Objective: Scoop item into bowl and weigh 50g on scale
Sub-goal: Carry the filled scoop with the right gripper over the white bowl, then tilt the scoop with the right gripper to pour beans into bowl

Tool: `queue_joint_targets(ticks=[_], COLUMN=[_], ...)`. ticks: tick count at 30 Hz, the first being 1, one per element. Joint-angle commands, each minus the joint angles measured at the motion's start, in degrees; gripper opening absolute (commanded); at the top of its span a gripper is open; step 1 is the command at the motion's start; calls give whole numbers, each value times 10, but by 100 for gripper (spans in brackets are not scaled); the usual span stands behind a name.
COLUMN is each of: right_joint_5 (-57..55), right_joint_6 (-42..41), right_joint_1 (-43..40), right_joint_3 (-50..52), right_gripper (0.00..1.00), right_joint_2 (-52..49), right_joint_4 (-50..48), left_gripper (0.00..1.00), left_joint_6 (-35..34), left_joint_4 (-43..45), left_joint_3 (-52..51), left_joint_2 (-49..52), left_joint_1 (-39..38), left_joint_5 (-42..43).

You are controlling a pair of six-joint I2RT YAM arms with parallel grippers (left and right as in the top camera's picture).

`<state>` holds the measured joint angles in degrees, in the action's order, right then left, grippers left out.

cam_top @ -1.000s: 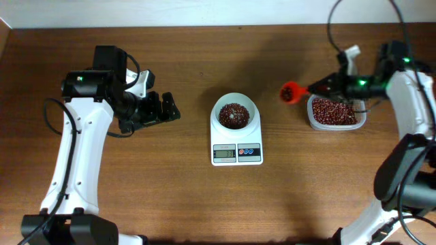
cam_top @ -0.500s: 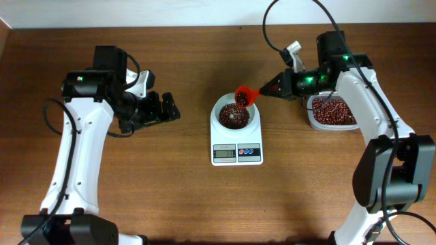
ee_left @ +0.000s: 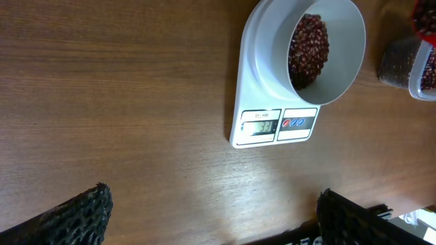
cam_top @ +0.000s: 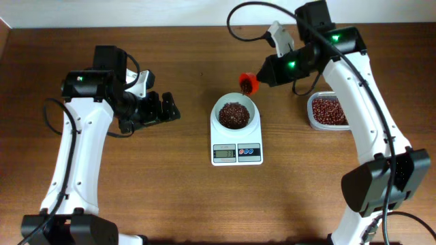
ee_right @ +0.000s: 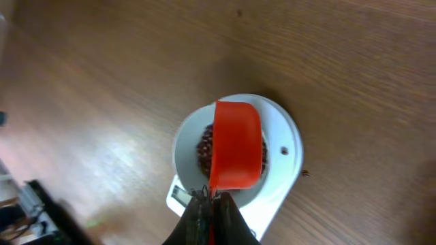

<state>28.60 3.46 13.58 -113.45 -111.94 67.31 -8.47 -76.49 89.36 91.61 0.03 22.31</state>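
Note:
The white bowl (cam_top: 236,112) holds a heap of red-brown beans (cam_top: 234,114) and sits on the white scale (cam_top: 237,151). The scale's display (ee_left: 263,126) reads about 33. My right gripper (cam_top: 267,71) is shut on the handle of a red scoop (cam_top: 248,83), held just above the bowl's far right rim. In the right wrist view the scoop (ee_right: 236,144) hangs over the bowl (ee_right: 187,146), its back facing the camera. My left gripper (cam_top: 163,109) is open and empty, left of the scale.
A clear plastic tub (cam_top: 329,112) with more beans stands right of the scale; it also shows in the left wrist view (ee_left: 415,68). A single stray bean (ee_right: 305,173) lies on the wood beside the scale.
My right arm carried the scoop from beside the tub to over the bowl, then lifted it back a little. The left arm has not moved.

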Motion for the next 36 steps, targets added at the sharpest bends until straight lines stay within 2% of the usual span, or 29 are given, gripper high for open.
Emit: queue_joint_targets(ticks=[1,7,36], right_joint_5=[-75,-93,-90], right_joint_6=[13,112,111], right_joint_1=[24,64,63], right_joint_3=[-13,-13,-13], right_gripper=[4,4,4], right_joint_2=[3,3,3], right_joint_4=[0,1,-8], left_gripper=[99,99,99], left_joint_6=[-1,-1,-1], left_joint_4=[1,1,1], left_joint_3=[-2,-2,-2], left_joint_2=[4,4,4], left_joint_1=[-1,-1,-1], left_joint_5=[4,4,4])
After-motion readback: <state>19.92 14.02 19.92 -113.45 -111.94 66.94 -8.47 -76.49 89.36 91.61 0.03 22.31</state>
